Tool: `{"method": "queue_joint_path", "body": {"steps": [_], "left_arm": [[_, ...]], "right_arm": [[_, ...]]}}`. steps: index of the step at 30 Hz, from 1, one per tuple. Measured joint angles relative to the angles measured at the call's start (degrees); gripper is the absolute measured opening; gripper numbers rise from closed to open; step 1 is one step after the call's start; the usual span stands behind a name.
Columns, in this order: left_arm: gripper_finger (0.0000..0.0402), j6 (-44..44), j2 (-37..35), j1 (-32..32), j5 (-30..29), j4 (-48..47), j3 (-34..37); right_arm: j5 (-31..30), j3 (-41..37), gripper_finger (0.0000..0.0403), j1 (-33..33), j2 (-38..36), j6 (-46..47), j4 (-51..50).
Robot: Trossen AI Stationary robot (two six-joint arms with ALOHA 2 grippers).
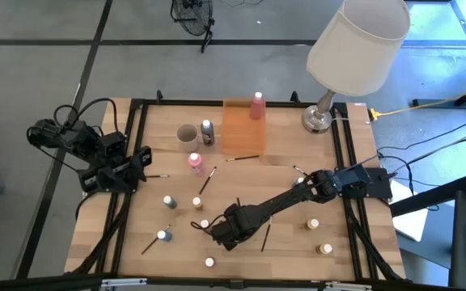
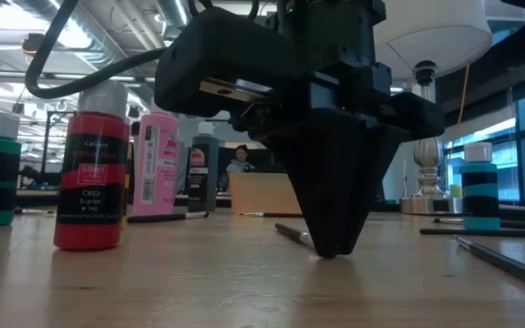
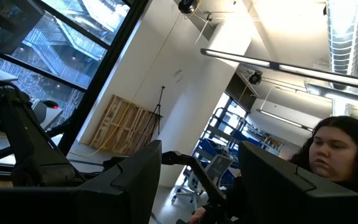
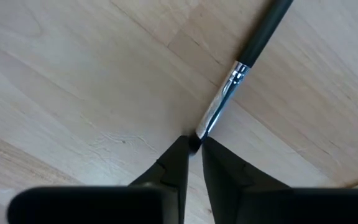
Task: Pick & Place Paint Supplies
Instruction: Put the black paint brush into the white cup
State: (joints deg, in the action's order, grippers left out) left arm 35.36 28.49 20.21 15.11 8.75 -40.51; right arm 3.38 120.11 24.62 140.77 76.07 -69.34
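My right gripper [image 1: 221, 234] points straight down at the table's near middle, its fingers closed together on the end of a thin dark paintbrush [image 4: 247, 56] that lies flat on the wood [image 2: 292, 234]. The brush has a silver ferrule [image 4: 219, 109] and a dark handle. My left gripper [image 1: 136, 166] waits raised at the table's left edge, open, with nothing between its fingers [image 3: 135, 186]. Small white-capped pots [image 1: 169, 201] and other brushes [image 1: 207, 179] lie scattered on the table. A pink bottle [image 1: 194, 162] stands left of centre. My right gripper pinches the paintbrush's tip end [image 4: 197, 138], just past the silver ferrule, between its two fingertips [image 4: 179, 158]. The fingers come from above, pointing down, with their tips at the tabletop [image 2: 331, 248]. The brush lies flat on the table, its handle running away from the fingers.
A translucent orange tray [image 1: 231, 137] stands at the far middle with a pink bottle [image 1: 256, 106] in it. Beside it are a dark bottle [image 1: 207, 132] and a grey cup [image 1: 187, 136]. A lamp [image 1: 354, 48] stands at the far right. More pots [image 1: 313, 224] sit near right.
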Motion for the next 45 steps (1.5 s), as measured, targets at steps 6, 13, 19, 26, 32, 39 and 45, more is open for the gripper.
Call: {"method": "queue_joint_path", "body": {"steps": [6,13,19,26,32,39,45], "left_arm": [[0.021,-0.1,0.0,0.0,0.0,0.0,0.0],[0.021,-0.1,0.0,0.0,0.0,0.0,0.0],[0.021,-0.1,0.0,0.0,0.0,0.0,0.0],[0.021,0.8,0.0,0.0,0.0,0.0,0.0],[0.021,1.4,0.0,0.0,0.0,0.0,0.0],[0.021,1.4,0.0,0.0,0.0,0.0,0.0],[0.021,1.4,0.0,0.0,0.0,0.0,0.0]], "right_arm": [[0.0,0.0,0.0024,0.0,0.0,-0.2,0.1],[-0.2,0.0,0.0009,-0.2,0.0,-0.3,0.6],[0.0,0.0,0.0003,-0.2,0.0,-0.7,0.6],[0.3,0.3,0.0001,-0.1,-0.1,-0.5,0.4],[-0.8,2.9,0.0001,0.3,-0.3,-0.7,-0.5],[-1.7,6.4,0.0,0.2,-0.3,-1.5,-2.0],[-2.5,13.6,0.0,0.3,-0.3,-3.6,-4.8]]}}
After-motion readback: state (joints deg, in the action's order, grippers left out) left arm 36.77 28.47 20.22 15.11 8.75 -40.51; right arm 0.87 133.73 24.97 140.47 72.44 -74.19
